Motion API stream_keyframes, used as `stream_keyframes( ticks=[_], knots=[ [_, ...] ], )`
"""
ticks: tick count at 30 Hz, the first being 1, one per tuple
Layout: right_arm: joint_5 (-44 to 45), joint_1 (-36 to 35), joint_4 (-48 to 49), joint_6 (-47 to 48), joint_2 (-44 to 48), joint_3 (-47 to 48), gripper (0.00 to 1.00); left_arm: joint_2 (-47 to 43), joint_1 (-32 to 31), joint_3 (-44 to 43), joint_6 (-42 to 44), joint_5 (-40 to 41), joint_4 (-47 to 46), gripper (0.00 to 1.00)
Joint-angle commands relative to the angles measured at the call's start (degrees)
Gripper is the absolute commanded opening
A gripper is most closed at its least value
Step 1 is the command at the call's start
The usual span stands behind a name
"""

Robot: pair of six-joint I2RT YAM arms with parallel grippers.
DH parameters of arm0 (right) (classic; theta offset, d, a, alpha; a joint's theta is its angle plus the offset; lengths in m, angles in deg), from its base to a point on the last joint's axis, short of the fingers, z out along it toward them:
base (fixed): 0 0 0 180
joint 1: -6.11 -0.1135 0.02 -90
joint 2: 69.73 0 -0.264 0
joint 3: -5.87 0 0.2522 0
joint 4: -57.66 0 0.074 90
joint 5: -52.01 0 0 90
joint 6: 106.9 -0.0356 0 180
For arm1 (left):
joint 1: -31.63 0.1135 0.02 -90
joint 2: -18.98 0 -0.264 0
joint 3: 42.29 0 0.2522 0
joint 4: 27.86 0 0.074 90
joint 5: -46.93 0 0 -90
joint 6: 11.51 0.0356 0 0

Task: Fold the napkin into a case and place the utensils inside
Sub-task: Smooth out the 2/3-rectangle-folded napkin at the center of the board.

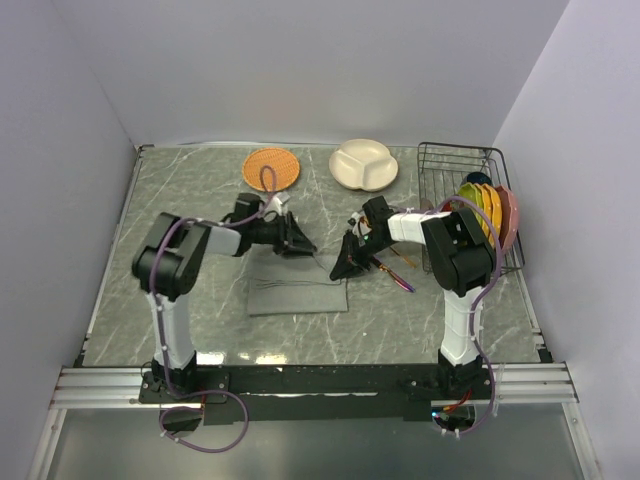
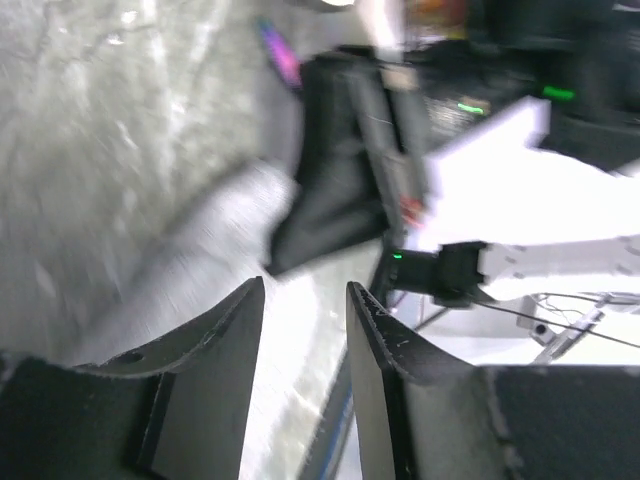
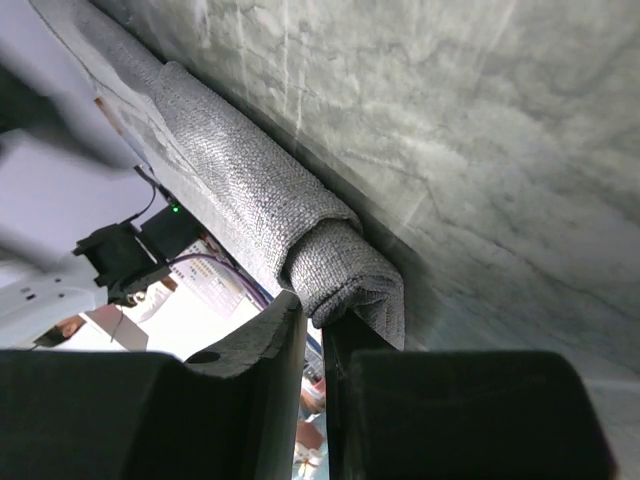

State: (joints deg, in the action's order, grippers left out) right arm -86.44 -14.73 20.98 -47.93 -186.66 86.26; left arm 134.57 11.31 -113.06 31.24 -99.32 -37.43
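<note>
- Napkin (image 1: 297, 297) lies on the counter (image 1: 190, 190) between the two arms, folded into a flat grey oblong. The right wrist view shows a thick rolled fold along one edge.
- Left claw (image 1: 303, 245) is open and holds nothing, poised above the napkin's far edge.
- Right claw (image 1: 345, 268): jaws nearly together, tips touching the folded end of the cloth. Cannot tell whether fabric is pinched.
- Knife (image 1: 402, 282) and spoon (image 1: 405, 260) lie on the counter just right of the right claw, outside the cloth.
- Handling, my judgement: the cloth is soft, light and limp, and its folds stay put if released. Pinch through all layers at a corner or fold edge and drag low.
- The utensils are thin, hard and slippery, so grip them mid-handle.
</note>
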Motion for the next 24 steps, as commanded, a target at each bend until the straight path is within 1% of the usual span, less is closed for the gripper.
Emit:
stream_keyframes(
  ticks=[1,4,5,7,9,11,13,14,16,17,18,20,21,22,23,24],
  knots=[
    [11.7,1.1,-3.2,3.3,-1.7,0.7,0.18,-11.4,2.7,4.7,2.0,-7.2,-0.7,0.44],
    [12.3,1.0,-3.3,3.9,-1.9,1.7,0.18,-13.1,2.4,10.0,0.9,-7.2,-0.4,0.41],
    [13.0,0.9,-3.9,4.1,-2.0,1.9,0.18,-12.8,3.3,13.2,-0.2,-7.0,-1.9,0.40],
    [13.8,0.9,-4.6,5.8,-2.4,2.8,0.18,-10.6,4.9,16.7,-1.5,-6.0,-4.1,0.37],
    [15.4,0.7,-5.3,7.1,-2.4,3.2,0.18,-7.6,8.2,17.9,-0.2,-4.6,-2.3,0.35],
    [15.8,0.5,-5.6,7.7,-2.6,3.2,0.17,-5.3,11.5,18.0,3.7,-4.4,2.7,0.34],
    [16.5,-0.2,-5.9,8.7,-3.0,4.0,0.17,-2.7,13.4,17.2,8.5,-3.5,7.8,0.32],
    [16.5,-0.5,-5.9,9.0,-3.1,4.2,0.17,-2.3,15.0,17.2,8.9,-4.0,9.3,0.32],
    [16.8,-1.3,-6.2,9.8,-3.2,5.1,0.17,-3.1,16.4,16.7,8.1,-6.2,9.0,0.34],
    [17.0,-1.5,-6.1,9.9,-3.1,5.3,0.17,-4.1,17.1,16.4,8.0,-7.0,8.7,0.37],
    [16.8,-1.5,-6.0,9.9,-3.0,5.3,0.18,-7.1,17.3,15.9,8.2,-7.5,9.4,0.39],
    [16.7,-1.6,-6.6,10.2,-2.8,5.4,0.18,-11.0,17.3,11.9,14.5,-6.5,14.1,0.43],
    [16.8,-1.6,-6.8,10.6,-2.5,5.7,0.18,-14.9,17.3,10.3,17.5,-5.6,19.1,0.45],
    [17.0,-1.6,-6.9,10.7,-2.4,5.8,0.18,-16.9,17.0,6.9,24.6,-4.1,22.1,0.45],
    [17.0,-1.6,-7.1,10.9,-2.3,6.0,0.18,-20.7,16.5,5.3,28.9,0.9,25.3,0.46],
    [17.0,-1.6,-7.3,11.2,-2.3,6.1,0.18,-22.8,15.1,4.1,39.2,4.2,30.6,0.46]
  ],
)
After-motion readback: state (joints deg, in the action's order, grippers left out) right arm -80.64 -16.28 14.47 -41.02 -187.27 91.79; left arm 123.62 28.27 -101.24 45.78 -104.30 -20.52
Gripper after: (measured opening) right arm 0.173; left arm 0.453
